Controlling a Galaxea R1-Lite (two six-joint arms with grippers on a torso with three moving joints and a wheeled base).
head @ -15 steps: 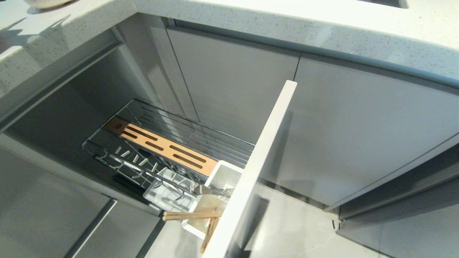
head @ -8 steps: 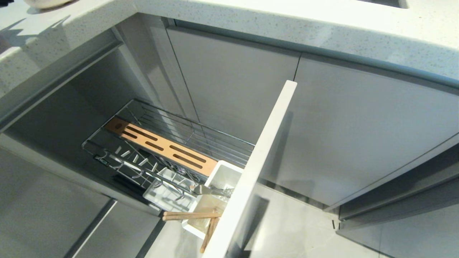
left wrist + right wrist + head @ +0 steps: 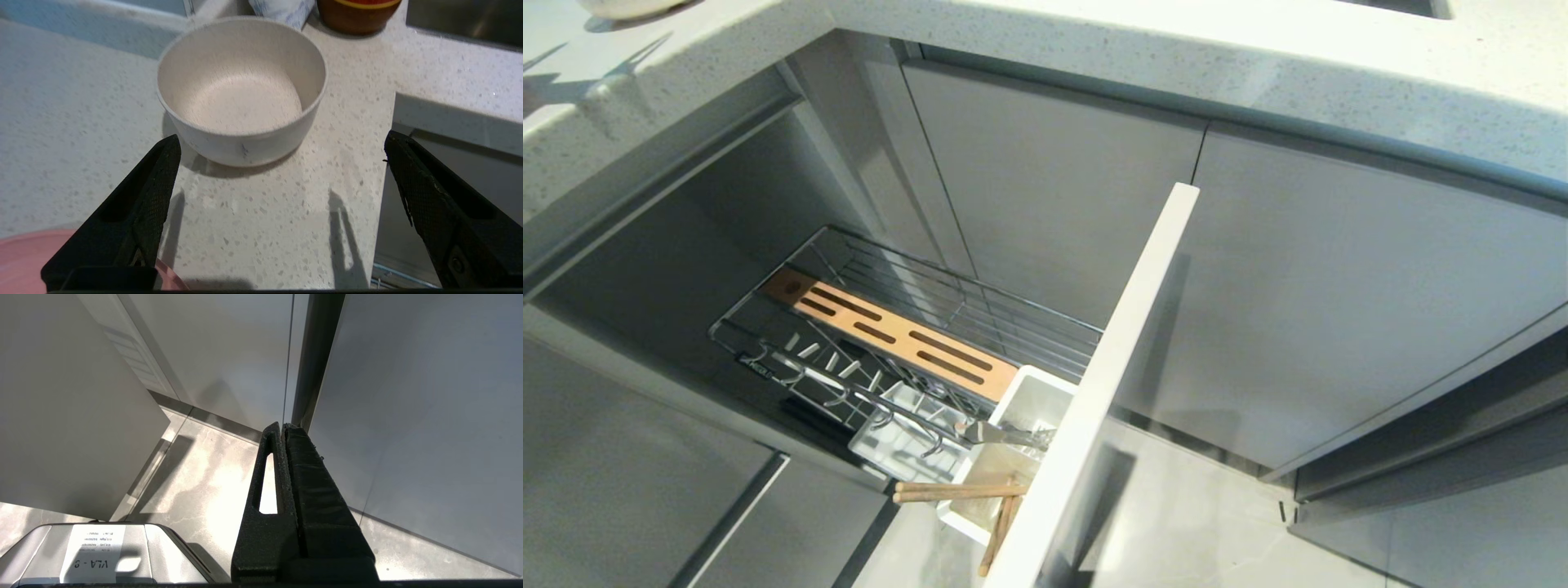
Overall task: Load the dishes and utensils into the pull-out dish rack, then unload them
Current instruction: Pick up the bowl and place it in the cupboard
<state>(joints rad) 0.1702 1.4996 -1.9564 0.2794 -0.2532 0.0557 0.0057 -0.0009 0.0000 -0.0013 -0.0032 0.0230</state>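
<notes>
Speckled white countertop (image 3: 1143, 41) wraps the corner of this kitchen, grey cabinet doors (image 3: 1339, 286) beneath it and pale floor tiles (image 3: 1192, 523) below. From my head camera, the pull-out dish rack (image 3: 915, 327) stands drawn out at about seven o'clock of the view's centre, its narrow front panel (image 3: 1111, 384) edge-on to me. The slotted wooden strip (image 3: 890, 333) runs along the wire basket. Down at six o'clock, the white cutlery caddy (image 3: 1013, 441) holds the spoon (image 3: 1005, 434), lying across its top, and the chopsticks (image 3: 964, 492), their ends poking out over the caddy's rim.

Up on the counter, my left gripper (image 3: 282, 155) hangs with its fingers spread wide, nothing between them. The white bowl (image 3: 241, 90) sits upright at twelve o'clock just beyond the fingertips, not touched. A sliver of the pink plate (image 3: 24, 261) shows at eight o'clock in my left wrist camera, beside one finger.

My right gripper (image 3: 284, 426) is parked low by the cabinet doors, fingers pressed together, holding nothing.
</notes>
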